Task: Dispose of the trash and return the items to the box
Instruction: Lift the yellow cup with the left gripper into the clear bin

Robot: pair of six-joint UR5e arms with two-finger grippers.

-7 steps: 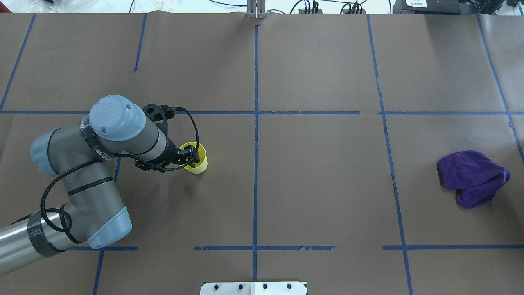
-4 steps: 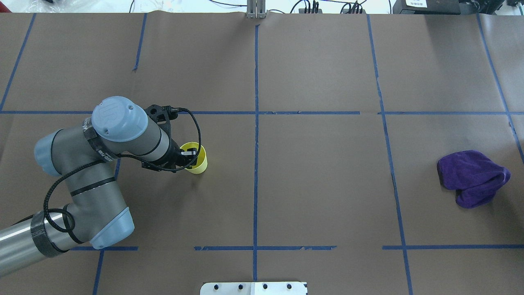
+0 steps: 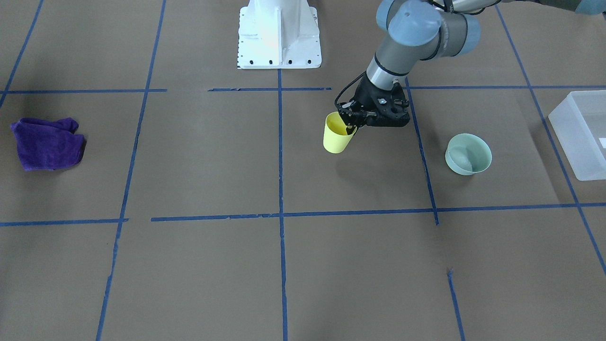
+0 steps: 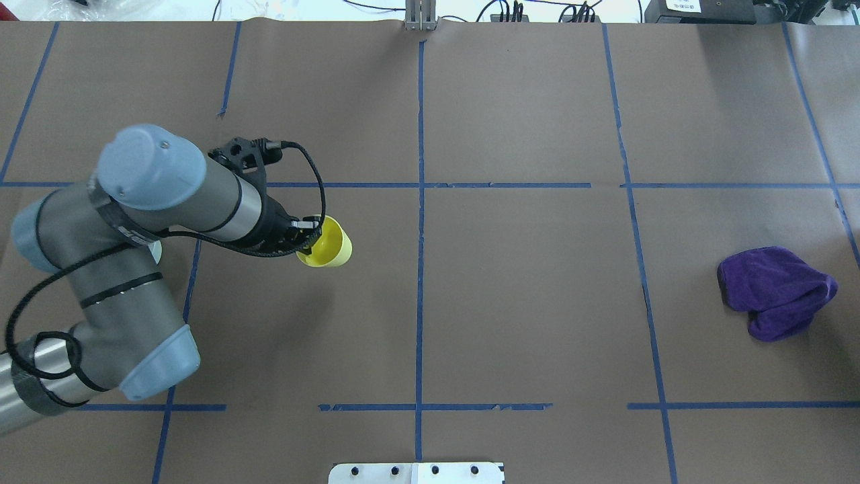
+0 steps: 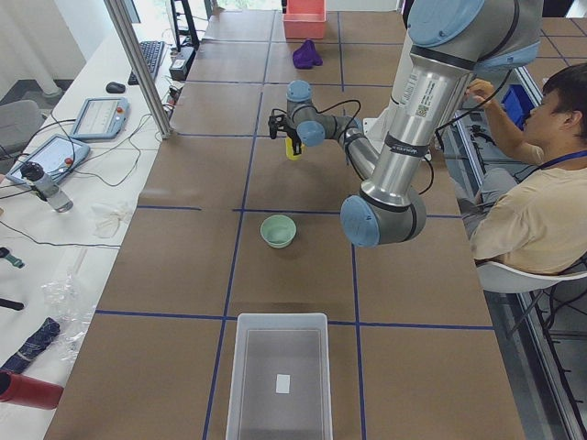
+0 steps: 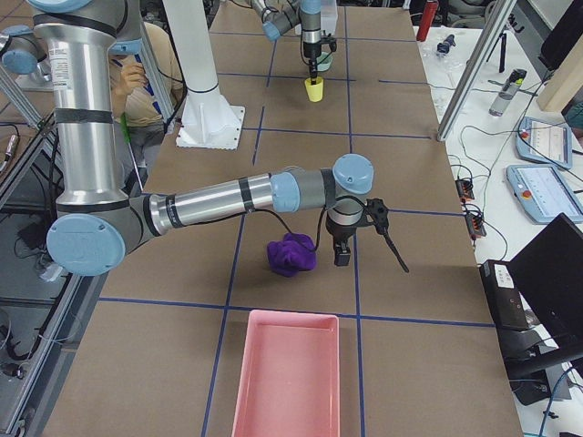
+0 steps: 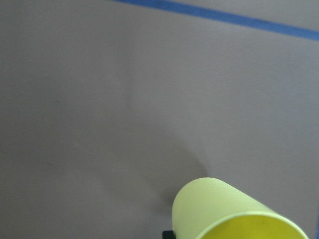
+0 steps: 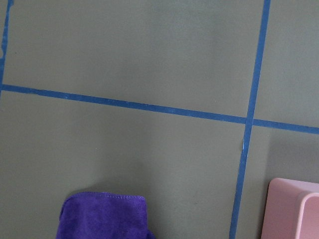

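Note:
My left gripper is shut on the rim of the yellow cup and holds it tilted, clear of the table. The gripper and cup also show in the front view, and the cup fills the lower edge of the left wrist view. The mint-green bowl stands upright on the table between the cup and the translucent box, which stands at the table's left end. My right gripper hangs beside the purple cloth. I cannot tell whether it is open or shut.
The purple cloth lies on the right half of the table. A pink tray stands at the right end. The white robot base is at the near edge. A seated person is behind the robot.
The left gripper has closed on the cup's rim and lifted it off the table, tipping it and carrying it slightly up the view. The cloth has not moved.

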